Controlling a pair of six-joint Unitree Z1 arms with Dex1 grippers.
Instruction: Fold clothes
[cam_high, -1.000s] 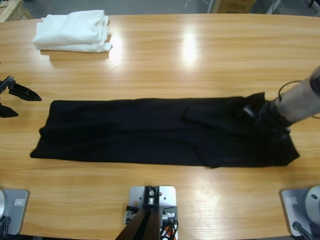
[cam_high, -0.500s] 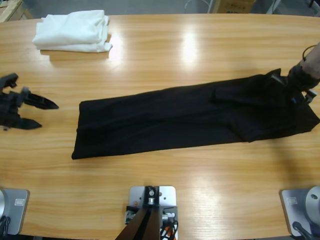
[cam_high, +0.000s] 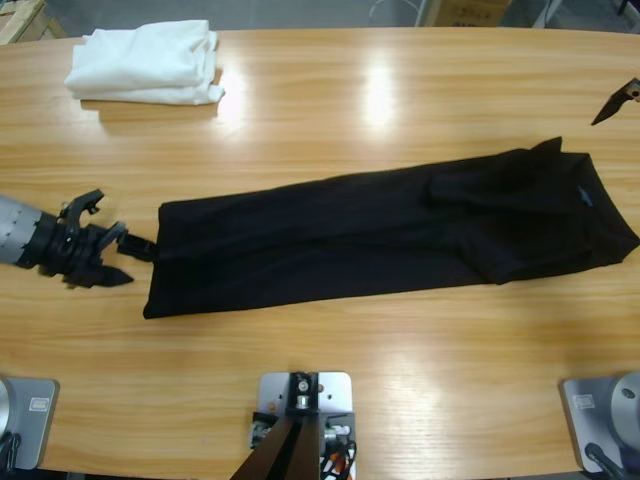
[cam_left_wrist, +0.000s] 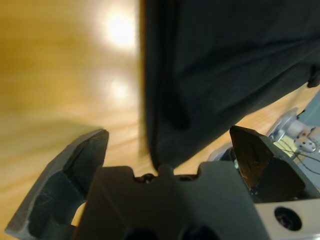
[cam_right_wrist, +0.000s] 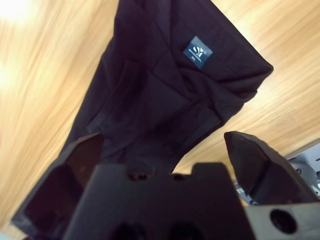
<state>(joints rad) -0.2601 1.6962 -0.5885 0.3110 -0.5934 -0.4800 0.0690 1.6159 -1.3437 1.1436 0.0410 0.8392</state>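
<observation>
The clothes (cam_high: 380, 235) are black trousers folded into a long strip, lying slantwise across the table, with the waist end at the right. A blue waistband tag (cam_right_wrist: 198, 50) shows on that end. My left gripper (cam_high: 142, 262) is open at the strip's left end, and in the left wrist view the trousers' edge (cam_left_wrist: 165, 115) lies between the jaws of the left gripper (cam_left_wrist: 170, 137). The right gripper (cam_high: 615, 105) shows only a black jaw tip at the far right edge, clear of the trousers. In its own view the right gripper (cam_right_wrist: 164, 141) is open above the waist end, holding nothing.
A folded white garment pile (cam_high: 145, 62) lies at the back left of the wooden table (cam_high: 330, 120).
The trousers were dragged right and turned slantwise. The right gripper then let go of the waist end and drew away to the upper right. The left gripper moved right to the trousers' left end.
</observation>
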